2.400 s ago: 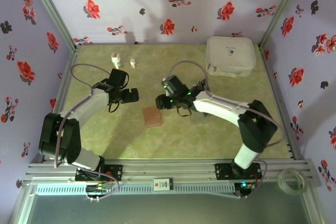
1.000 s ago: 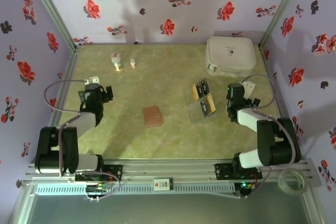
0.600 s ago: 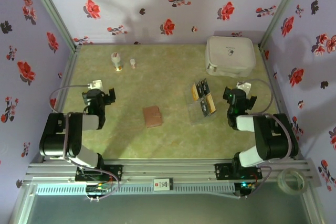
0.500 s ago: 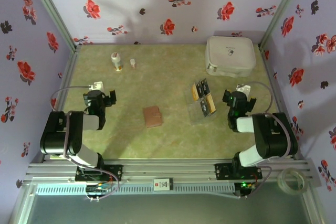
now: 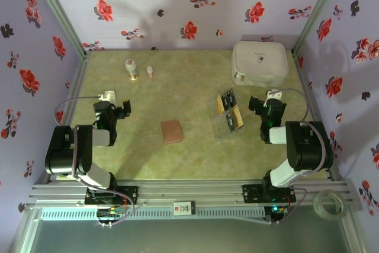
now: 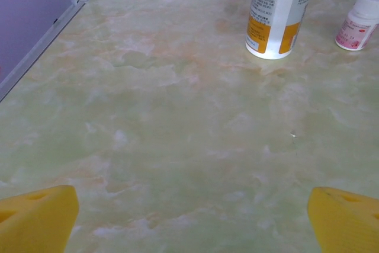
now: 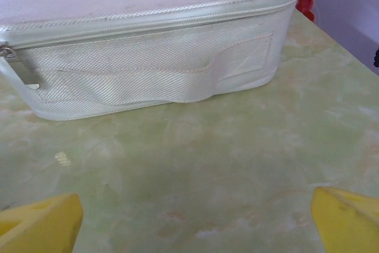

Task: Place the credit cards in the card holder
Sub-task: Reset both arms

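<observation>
The small, flat, reddish-brown leather-like card holder point(image 5: 172, 131) lies closed on the pale green marbled counter point(image 5: 189, 90). It sits between the two claws and well apart from both. The left claw point(image 5: 116, 108) rests low at the counter's left side, its yellow fingertips point(image 6: 37, 217) spread wide with nothing between them. The right claw point(image 5: 266, 105) sits low at the right side, its yellow fingertips point(image 7: 347, 220) spread just as wide and likewise bare. The black and orange-tan credit cards point(image 5: 228, 112) lie grouped near the right claw, between it and the card holder, on what looks like a clear plastic sheet. I cannot tell what the card holder contains. The large white rounded fabric case point(image 7: 148, 39) stands just ahead of the right claw, zipped closed. Ahead of the left claw stand a white bottle with a yellow-orange label point(image 6: 275, 10) and, beside it, a smaller white bottle with a pink label point(image 6: 358, 22).
</observation>
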### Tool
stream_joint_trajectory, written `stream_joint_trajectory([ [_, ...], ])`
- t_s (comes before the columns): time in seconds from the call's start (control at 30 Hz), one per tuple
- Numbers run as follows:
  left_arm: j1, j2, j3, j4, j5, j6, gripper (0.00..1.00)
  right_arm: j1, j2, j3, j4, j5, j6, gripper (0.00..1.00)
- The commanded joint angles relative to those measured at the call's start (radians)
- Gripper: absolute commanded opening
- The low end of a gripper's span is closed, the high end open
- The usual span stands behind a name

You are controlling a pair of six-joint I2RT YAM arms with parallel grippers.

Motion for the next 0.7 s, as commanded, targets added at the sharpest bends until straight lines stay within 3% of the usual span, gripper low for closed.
stream_joint_trajectory([
  [0.0,0.0,-0.001,0.013,0.037,0.015,0.023,1.0,0.014,-0.016,-0.015,0.032,0.008,-0.018,0.99],
  [0.67,0.0,-0.002,0.013,0.036,0.015,0.023,1.0,-0.009,-0.013,0.005,0.004,-0.036,0.001,0.99],
])
